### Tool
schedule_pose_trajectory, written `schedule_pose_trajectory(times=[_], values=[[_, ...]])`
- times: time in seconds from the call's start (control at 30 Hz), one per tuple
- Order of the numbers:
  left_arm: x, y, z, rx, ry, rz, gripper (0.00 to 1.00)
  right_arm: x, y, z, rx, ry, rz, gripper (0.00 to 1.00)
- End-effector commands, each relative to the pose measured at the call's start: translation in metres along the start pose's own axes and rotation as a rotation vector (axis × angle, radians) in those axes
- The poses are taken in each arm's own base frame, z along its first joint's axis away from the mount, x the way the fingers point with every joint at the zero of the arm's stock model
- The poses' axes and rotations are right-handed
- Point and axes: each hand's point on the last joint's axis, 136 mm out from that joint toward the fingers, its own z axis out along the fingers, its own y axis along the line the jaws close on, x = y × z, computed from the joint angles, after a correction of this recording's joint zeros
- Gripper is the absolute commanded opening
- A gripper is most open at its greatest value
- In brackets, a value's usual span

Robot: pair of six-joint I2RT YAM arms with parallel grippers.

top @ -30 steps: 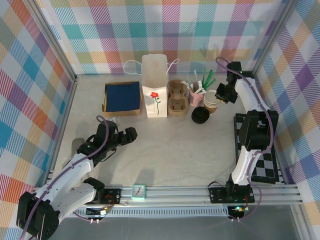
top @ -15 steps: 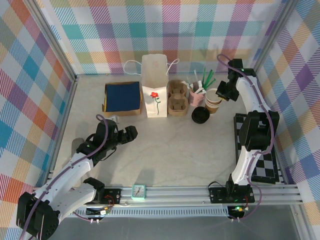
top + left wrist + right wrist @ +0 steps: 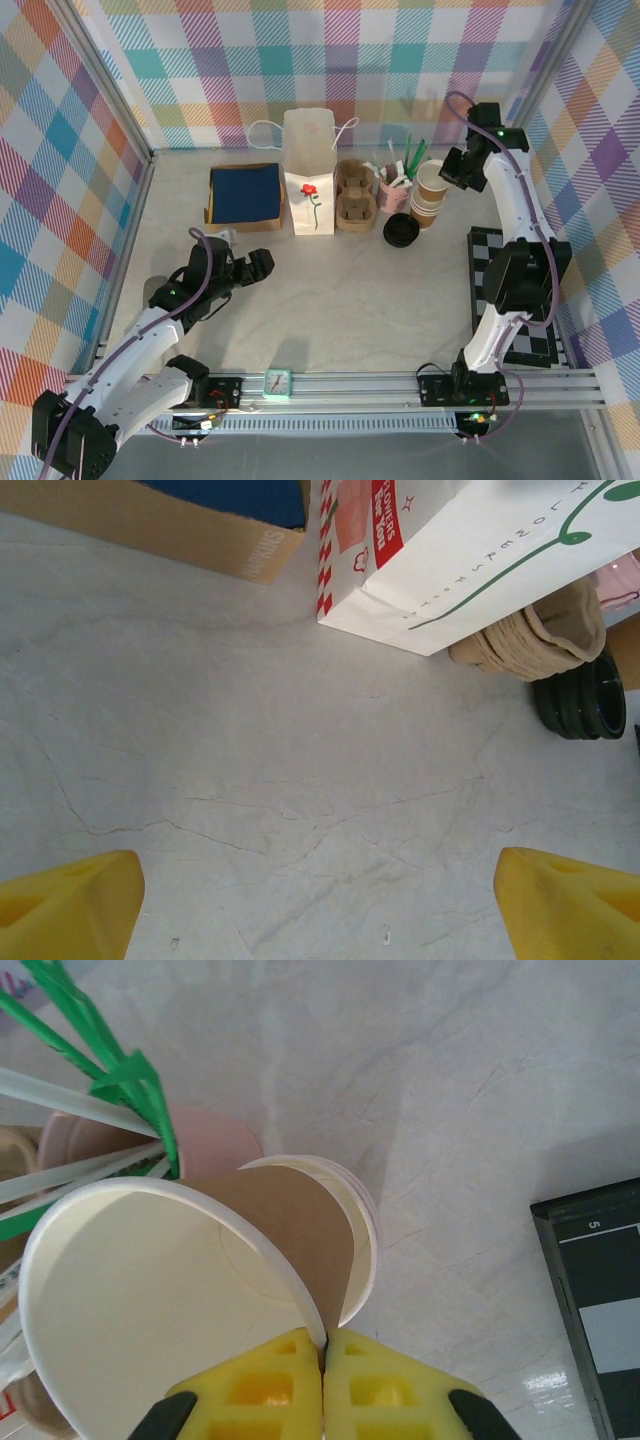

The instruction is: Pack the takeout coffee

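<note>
The lidded takeout coffee is out of view. My right gripper [image 3: 452,172] [image 3: 325,1345] is shut on the rim of an unlidded brown cup [image 3: 432,180] [image 3: 150,1300] with a white inside. It holds that cup tilted, just above the stack of like cups [image 3: 425,208] [image 3: 365,1230]. A stack of loose black lids [image 3: 400,231] [image 3: 583,695] lies in front of the cups. The white paper bag [image 3: 309,172] [image 3: 470,540] stands open at the back. My left gripper [image 3: 240,272] [image 3: 320,905] is open over bare table, its jaws wide apart.
Brown pulp cup carriers [image 3: 354,196] [image 3: 540,635] sit right of the bag. A pink cup of straws [image 3: 393,190] [image 3: 205,1140] stands beside the cup stack. A cardboard box with blue napkins [image 3: 244,195] [image 3: 170,525] is left of the bag. A checkered mat [image 3: 500,290] [image 3: 600,1280] lies at the right.
My right gripper has risen and moved back-right, drawing the top cup up out of the stack. The left arm has barely moved.
</note>
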Motion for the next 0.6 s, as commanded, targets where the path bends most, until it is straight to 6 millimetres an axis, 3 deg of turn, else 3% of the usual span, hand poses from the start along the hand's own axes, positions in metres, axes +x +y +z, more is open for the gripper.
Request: schedule_pose_trajectory(times=[0.0, 0.27, 0.57], values=[[-0.009, -0.011, -0.011, 0.027, -0.023, 0.029, 0.9, -0.004, -0.001, -0.037, -0.016, -0.053, -0.014, 0.08], [-0.01, -0.014, -0.017, 0.041, -0.031, 0.03, 0.9, 0.002, 0.003, -0.074, -0.064, -0.09, -0.036, 0.09], [-0.003, -0.013, -0.018, 0.055, -0.031, 0.021, 0.9, 0.037, 0.014, -0.087, -0.162, -0.023, -0.088, 0.09]])
